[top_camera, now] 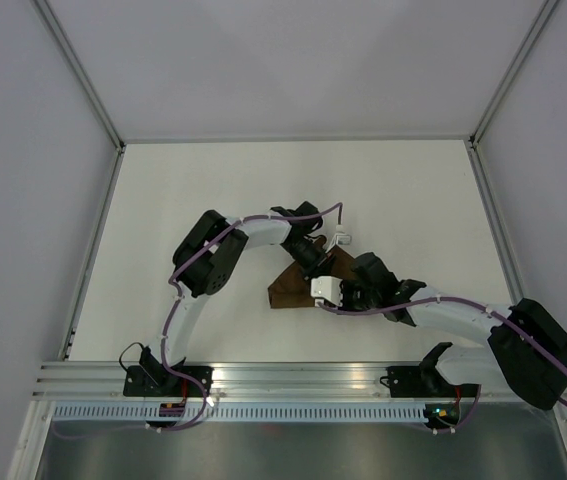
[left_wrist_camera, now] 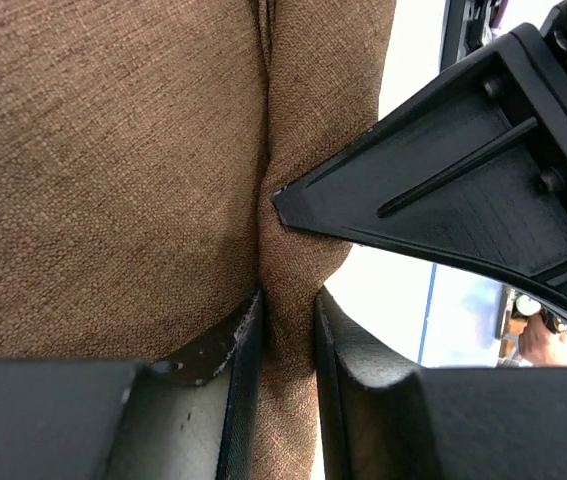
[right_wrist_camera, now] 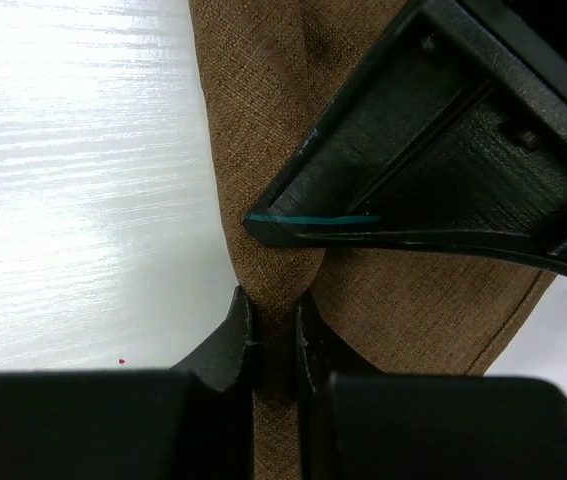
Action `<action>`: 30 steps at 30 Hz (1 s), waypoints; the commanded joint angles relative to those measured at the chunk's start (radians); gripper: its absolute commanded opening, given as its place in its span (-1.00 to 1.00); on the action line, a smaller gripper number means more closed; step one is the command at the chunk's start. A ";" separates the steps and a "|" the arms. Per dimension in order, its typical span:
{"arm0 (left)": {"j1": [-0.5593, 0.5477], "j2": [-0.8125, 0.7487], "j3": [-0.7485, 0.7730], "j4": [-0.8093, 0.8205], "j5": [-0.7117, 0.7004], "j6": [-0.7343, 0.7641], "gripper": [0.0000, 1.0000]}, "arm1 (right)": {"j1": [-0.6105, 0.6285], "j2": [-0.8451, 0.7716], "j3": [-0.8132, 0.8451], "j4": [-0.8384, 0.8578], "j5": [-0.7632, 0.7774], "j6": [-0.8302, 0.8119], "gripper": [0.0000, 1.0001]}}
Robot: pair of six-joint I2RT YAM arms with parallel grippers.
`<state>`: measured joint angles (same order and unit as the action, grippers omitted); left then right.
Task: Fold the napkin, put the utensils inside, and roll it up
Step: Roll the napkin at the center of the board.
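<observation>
Both arms are in tight over the middle of the white table (top_camera: 163, 200), meeting on the large brown square of matte cloth, the napkin (top_camera: 291, 290), which from above shows as a compact, bunched, roughly triangular heap and not a flat spread. The left gripper (left_wrist_camera: 286, 300) has a raised ridge of that fabric filling the narrow gap between its fingers, so it reads as a pinch. The right gripper (right_wrist_camera: 273, 300) is pressed together on another pleat of the same cloth, fingers close on it. Each wrist view has the other arm's black finger nosing into the fabric just above its own, so these two are nearly touching. The knife? Not to be made out anywhere; there is a thin teal line (right_wrist_camera: 313, 218) along the tip of the left arm's finger, but whether that is the handle I cannot tell. My read: the folding is under way or done, the utensil may or may not be inside, and no tidy roll is visible, so the rolling looks like what is left. One napkin edge lies against bare table on the right gripper's left, a hemmed edge trails off at its lower right. Open surface all round, side walls well apart; the only squeeze is between the grippers.
</observation>
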<state>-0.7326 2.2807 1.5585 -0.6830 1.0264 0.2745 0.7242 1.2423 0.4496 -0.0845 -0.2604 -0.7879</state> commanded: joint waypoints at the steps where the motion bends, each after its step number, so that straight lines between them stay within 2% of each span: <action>1: 0.022 -0.001 0.009 0.003 -0.100 -0.041 -0.37 | -0.002 0.022 0.004 -0.011 0.001 -0.001 -0.96; 6: 0.070 -0.104 -0.040 0.139 -0.094 -0.127 -0.33 | -0.034 0.068 0.072 -0.134 -0.079 -0.013 -0.99; 12: 0.127 -0.248 -0.135 0.270 -0.218 -0.212 -0.30 | -0.095 0.147 0.150 -0.256 -0.158 -0.050 -0.99; 16: 0.151 -0.343 -0.218 0.359 -0.460 -0.245 -0.25 | -0.135 0.203 0.198 -0.328 -0.200 -0.079 -0.99; 17: 0.157 -0.393 -0.279 0.443 -0.507 -0.261 -0.24 | -0.143 0.213 0.227 -0.346 -0.215 -0.085 -0.99; 18: 0.163 -0.427 -0.314 0.489 -0.642 -0.317 -0.21 | -0.150 0.226 0.242 -0.389 -0.246 -0.091 -0.99; 19: 0.176 -0.459 -0.349 0.532 -0.708 -0.343 -0.20 | -0.170 0.252 0.259 -0.411 -0.263 -0.100 -0.99; 21: 0.185 -0.578 -0.480 0.712 -0.852 -0.402 -0.20 | -0.193 0.281 0.307 -0.467 -0.308 -0.126 -0.99; 24: 0.183 -0.725 -0.659 0.966 -0.943 -0.440 -0.12 | -0.230 0.351 0.371 -0.538 -0.336 -0.165 -0.99; 28: 0.150 -0.846 -0.791 1.118 -1.015 -0.428 -0.17 | -0.276 0.475 0.460 -0.610 -0.394 -0.197 -0.99; 29: 0.133 -0.865 -0.843 1.154 -1.022 -0.385 -0.18 | -0.287 0.499 0.498 -0.624 -0.407 -0.203 -0.99; 30: 0.113 -0.886 -0.874 1.231 -1.092 -0.361 -0.20 | -0.293 0.522 0.518 -0.656 -0.418 -0.215 -0.99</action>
<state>-0.5690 1.4658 0.7616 0.2714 0.1009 -0.1013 0.4576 1.6783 0.9268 -0.6178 -0.6437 -0.9245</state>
